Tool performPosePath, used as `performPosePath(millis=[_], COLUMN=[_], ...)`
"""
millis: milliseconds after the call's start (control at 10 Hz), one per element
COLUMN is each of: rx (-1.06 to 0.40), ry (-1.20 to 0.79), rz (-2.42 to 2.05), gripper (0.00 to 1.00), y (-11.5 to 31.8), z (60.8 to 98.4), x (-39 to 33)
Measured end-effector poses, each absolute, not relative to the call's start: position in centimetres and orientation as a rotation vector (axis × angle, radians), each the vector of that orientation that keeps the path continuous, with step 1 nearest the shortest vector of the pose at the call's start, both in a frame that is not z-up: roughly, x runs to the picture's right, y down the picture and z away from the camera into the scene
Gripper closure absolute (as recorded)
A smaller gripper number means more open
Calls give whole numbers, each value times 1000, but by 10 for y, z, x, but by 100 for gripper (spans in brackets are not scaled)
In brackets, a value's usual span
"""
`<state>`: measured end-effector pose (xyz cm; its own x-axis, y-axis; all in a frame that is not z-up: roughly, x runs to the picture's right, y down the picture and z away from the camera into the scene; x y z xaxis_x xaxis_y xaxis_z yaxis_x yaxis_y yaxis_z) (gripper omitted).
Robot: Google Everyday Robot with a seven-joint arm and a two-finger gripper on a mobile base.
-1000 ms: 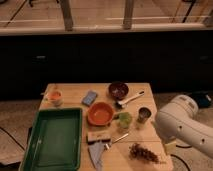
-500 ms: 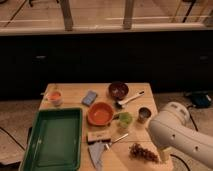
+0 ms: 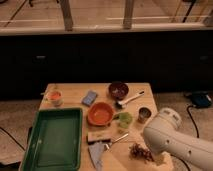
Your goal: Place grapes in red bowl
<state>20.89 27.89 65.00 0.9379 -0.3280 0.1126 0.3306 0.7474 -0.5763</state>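
The grapes (image 3: 140, 151), a small dark reddish-brown bunch, lie on the wooden table (image 3: 70, 90) near its front right corner. The red bowl (image 3: 100, 113), orange-red and empty, sits at the table's middle, left of and behind the grapes. My white arm (image 3: 172, 141) reaches in from the lower right. My gripper (image 3: 156, 158) is at its low end, right beside the grapes at the table's front right edge. The arm's body hides most of it.
A green tray (image 3: 30, 150) fills the front left. A dark bowl (image 3: 118, 90), white-handled brush (image 3: 131, 99), blue sponge (image 3: 90, 97) and orange cup (image 3: 54, 97) stand at the back. A green cup (image 3: 124, 119), metal can (image 3: 144, 114), wooden block (image 3: 99, 137) and grey cloth (image 3: 96, 153) lie near the bowl.
My arm has swung left and down over the table's right front corner, closing in on the grapes. Nothing on the table has moved.
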Motion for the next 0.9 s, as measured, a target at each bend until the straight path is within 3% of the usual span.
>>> performPosePath(millis=[900], rx=[-629], ry=[-42], rz=[-310], gripper=[31], y=[289], z=[687], x=[201])
